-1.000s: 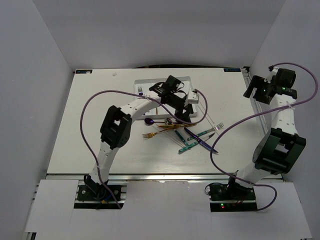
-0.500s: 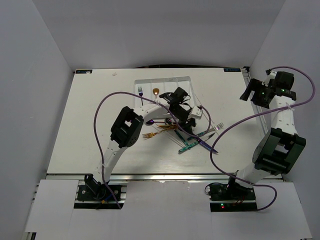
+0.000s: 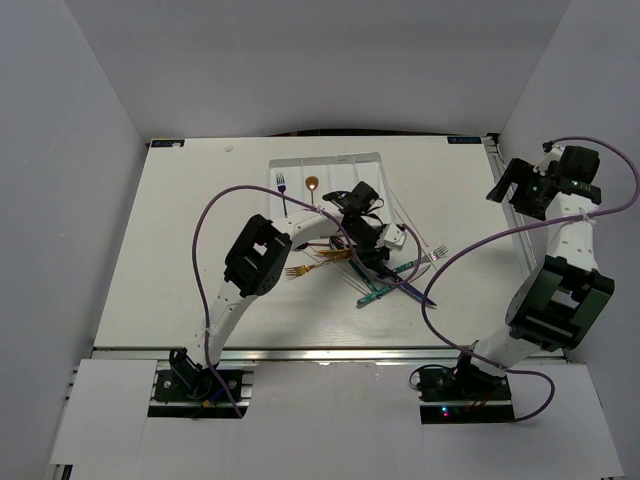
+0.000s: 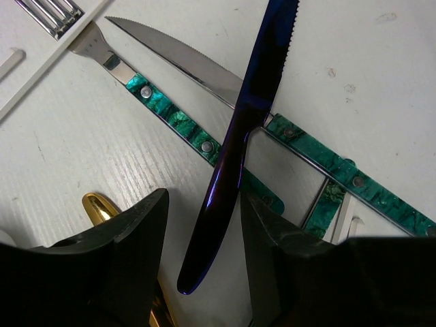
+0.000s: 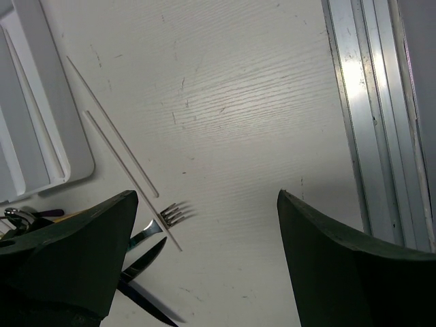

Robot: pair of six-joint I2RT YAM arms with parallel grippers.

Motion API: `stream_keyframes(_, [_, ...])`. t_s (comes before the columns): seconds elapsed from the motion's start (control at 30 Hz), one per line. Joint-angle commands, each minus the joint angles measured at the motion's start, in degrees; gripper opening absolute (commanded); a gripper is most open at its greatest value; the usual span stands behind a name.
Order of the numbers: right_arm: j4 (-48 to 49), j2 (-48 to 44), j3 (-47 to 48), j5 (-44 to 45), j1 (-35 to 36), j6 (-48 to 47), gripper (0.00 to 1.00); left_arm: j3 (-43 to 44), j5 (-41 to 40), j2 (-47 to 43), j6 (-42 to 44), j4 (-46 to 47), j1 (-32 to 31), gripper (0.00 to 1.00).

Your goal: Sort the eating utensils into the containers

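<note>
Left arm has swung off the white tray (image 3: 345, 168) and dropped onto the utensil pile just near-right of it, its jaws narrowing on the way; right arm has barely shifted. Left gripper (image 4: 203, 201) now straddles the handle end of the iridescent purple knife (image 4: 255, 88), one finger each side. The jaws are part-open, the right-hand finger looks about touching, and a gap shows on the other side, so there is no firm grip yet. The knife's long axis runs straight out from between the jaws, tilted slightly, and it lies on top, crossing a teal-handled knife (image 4: 170, 58) and a teal-handled fork (image 4: 170, 119), with a gold handle (image 4: 102, 208) just beside the left finger. The squeeze goes across the handle, so that lines up; the lift likely drags the teal pieces underneath. In the tray, a purple fork (image 3: 282, 182) and a gold spoon (image 3: 312, 183) sit in the two left compartments, and the arm hides part of the rest. Right gripper (image 5: 206, 195) hangs well apart by the surface's right-hand rail (image 5: 368, 102), jaws spread wide and holding nothing, looking down on two white chopsticks (image 5: 112, 127) and a silver fork's tines (image 5: 176, 212). The left arm is far nearer the knife. Bare surface lies right of the pile, and the tray edge is close on the far-left side.
</note>
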Motion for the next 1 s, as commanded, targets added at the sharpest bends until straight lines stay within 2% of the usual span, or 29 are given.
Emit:
stream_keyframes(0.0, [0.67,0.07,0.8,-1.6,-0.68,0.92,0.89,-0.62,-0.33,-1.47,2.85,-1.41,-0.36,0.57])
stream_keyframes(0.1, [0.85,0.07,0.62,-1.6,-1.12,1.27,0.89,-0.97,-0.77,-1.56,3.64,-2.03,-0.36,0.55])
stream_keyframes(0.43, [1.02,0.25,0.98,-1.25,-1.39,2.24,0.88,-2.2,-1.83,-2.35,4.61,-2.47,-0.36,0.4])
stream_keyframes(0.57, [1.37,0.42,1.06,-0.9,-1.39,2.68,0.88,-2.73,-1.83,-3.58,4.52,-2.47,-0.36,0.28])
stream_keyframes(0.63, [1.46,0.33,1.33,-0.9,-1.39,2.77,0.88,-2.99,-2.44,-4.89,4.17,-1.86,-0.36,0.13])
stream_keyframes(0.67, [1.55,0.25,1.33,-0.99,-1.39,3.03,0.88,-3.34,-2.97,-5.42,1.3,-0.98,-0.36,0.07])
stream_keyframes(0.73, [1.55,0.25,1.68,-0.99,-1.39,3.38,0.87,-4.92,-3.85,-8.48,-2.05,2.7,-0.18,0.0])
stream_keyframes(0.8, [1.46,0.16,2.03,-1.25,-1.39,3.65,0.87,-10.88,-4.2,-11.91,-5.66,8.76,-0.01,0.0])
stream_keyframes(0.9, [1.2,-0.1,2.73,-1.16,-1.39,3.74,0.87,-22.3,-5.69,-23.57,-10.4,19.83,-0.01,0.0])
stream_keyframes(0.97, [1.37,-0.28,3.08,-1.08,-1.39,3.91,0.87,-28.71,-7.27,-27.91,-13.21,24.66,-0.01,0.0])
